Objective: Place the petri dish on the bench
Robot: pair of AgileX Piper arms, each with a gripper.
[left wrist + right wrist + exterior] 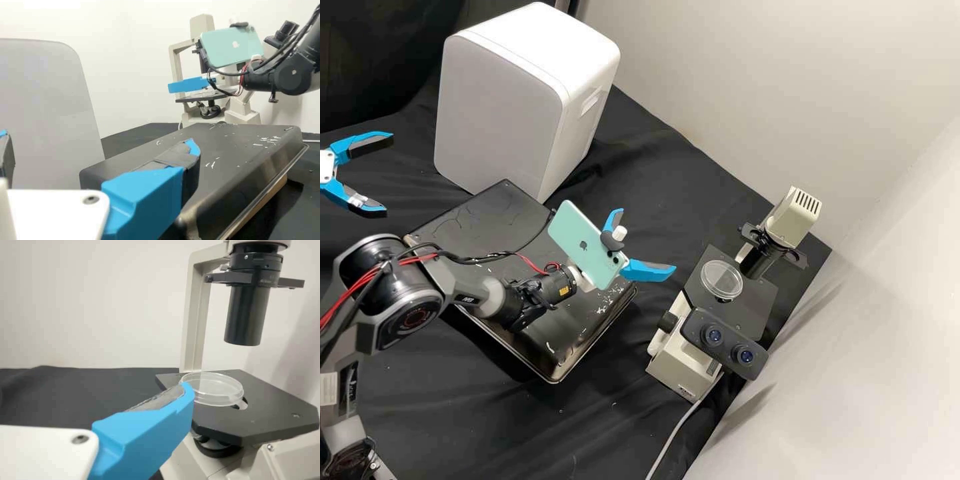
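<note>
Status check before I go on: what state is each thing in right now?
petri dish: flat on the microscope stage, ungripped.
right gripper: open, empty, beside the stage.
left gripper: open, empty, by the black tray.
microscope: upright.
white box: upright, shut.
black tray: flat on the bench, flecked white.

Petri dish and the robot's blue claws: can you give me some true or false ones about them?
1. The petri dish lies on the stage of the microscope. True.
2. The right gripper is holding the dish. False: it is open and stops short of the dish.
3. The white box stands behind the dark tray. True.
4. The left gripper is shut. False: its fingers are spread open.
</note>
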